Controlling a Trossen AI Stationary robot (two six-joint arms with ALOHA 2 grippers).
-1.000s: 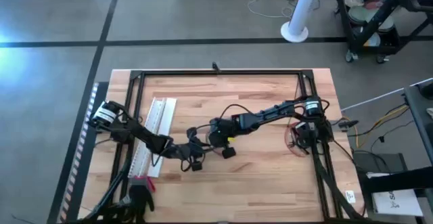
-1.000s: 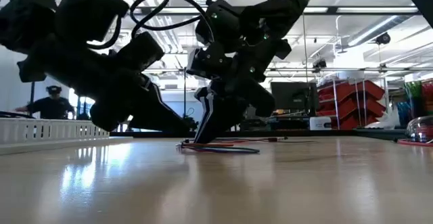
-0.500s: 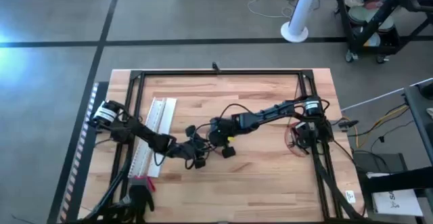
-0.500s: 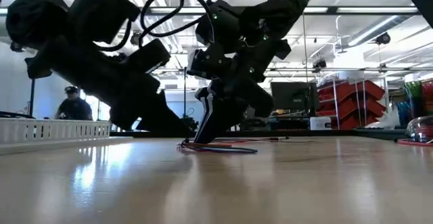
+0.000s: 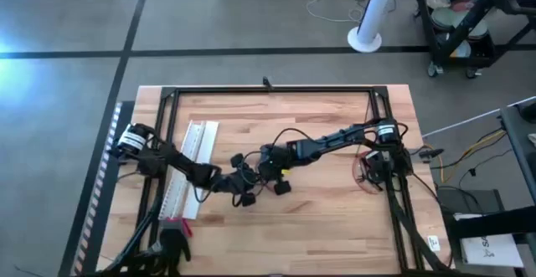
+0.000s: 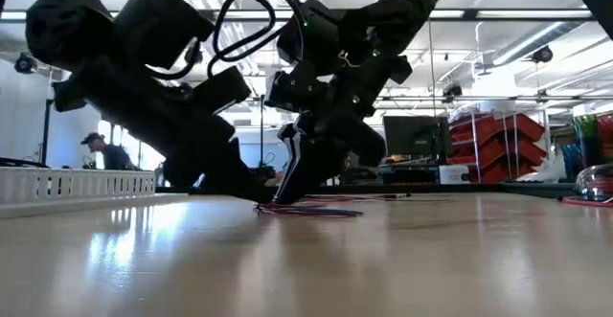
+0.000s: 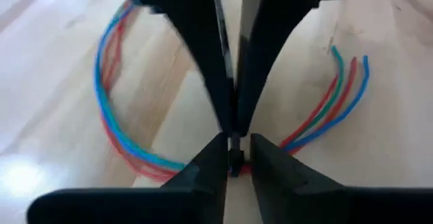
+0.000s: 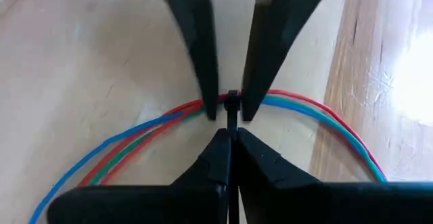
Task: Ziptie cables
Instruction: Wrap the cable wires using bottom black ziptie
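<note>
Two hands of mine meet at the middle of the tabletop (image 5: 335,202), tips facing each other over the cables (image 8: 135,135).

Left hand (image 7: 234,158): fingers set narrow, a small gap between them, with the black ziptie head (image 7: 234,162) in that gap; whether the pads actually touch it I cannot tell. In the high view this hand (image 5: 243,182) is a dark mass and its fingers cannot be made out.

Right hand (image 8: 230,143): fingers closed on the thin black ziptie strap (image 8: 232,119), which stands up from the bundle. In the high view this hand (image 5: 266,172) merges with the left one, so the contact point is hidden there.

Cables: red, green and blue wires lying flat on the wood in a curved loop, gathered where the ziptie crosses them. My left wrist view shows their loose cut ends (image 7: 348,58) fanned apart; the loop's far part is cut off behind the opposing fingers. In the low view the cables (image 6: 321,209) show only as a thin coloured line beneath the right hand (image 6: 292,188).

Periphery: a white slotted strip (image 5: 191,156) lies under my left arm, partly covered by it. A person (image 6: 107,152) shows far off in the room, small and indistinct.
</note>
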